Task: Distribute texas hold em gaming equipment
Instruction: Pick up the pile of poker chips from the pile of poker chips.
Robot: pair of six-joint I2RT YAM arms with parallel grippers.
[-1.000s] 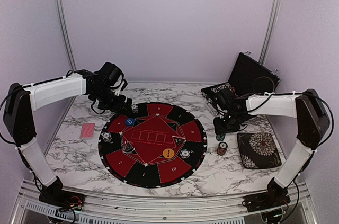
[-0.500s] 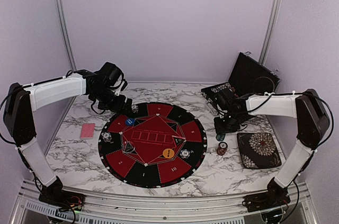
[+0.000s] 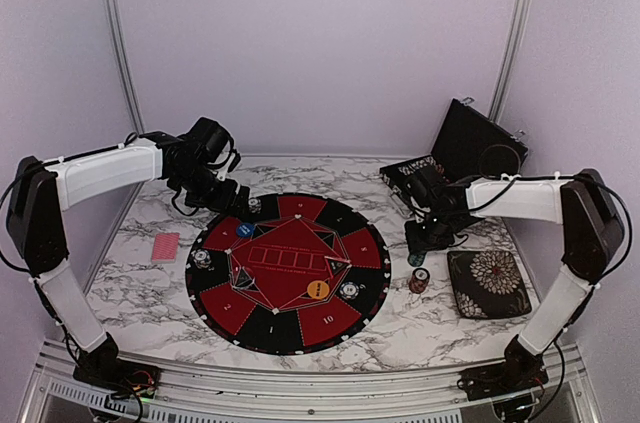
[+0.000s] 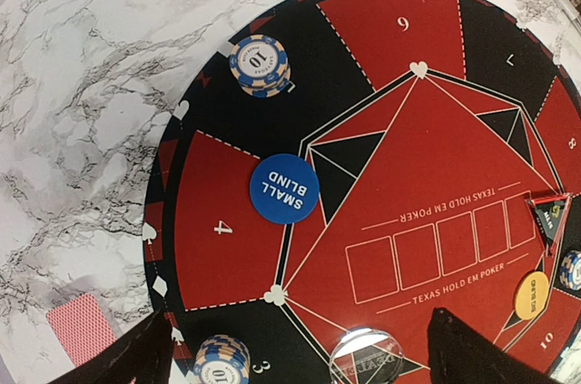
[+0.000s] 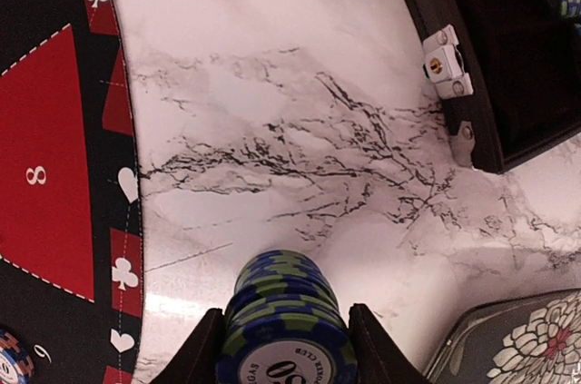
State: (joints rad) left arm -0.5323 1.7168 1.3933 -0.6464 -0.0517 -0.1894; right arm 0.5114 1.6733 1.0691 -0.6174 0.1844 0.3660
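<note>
— Where's the green-and-blue chip stack [image 5: 286, 320]?
— On the marble tabletop [image 5: 300, 130] just off the round mat's [image 5: 54, 175] right edge, clamped between the right gripper's [image 5: 286, 343] fingers.
— The left gripper [image 4: 290, 352]?
— Spread wide, empty, over the Small Blind button [image 4: 284, 189].

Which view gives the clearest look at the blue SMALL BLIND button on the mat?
The left wrist view: the SMALL BLIND button lies unobstructed, its lettering readable, beside seat 4 on the round mat. In the top external view it is only a small blue dot, text unreadable. The right wrist view does not show it.
</note>
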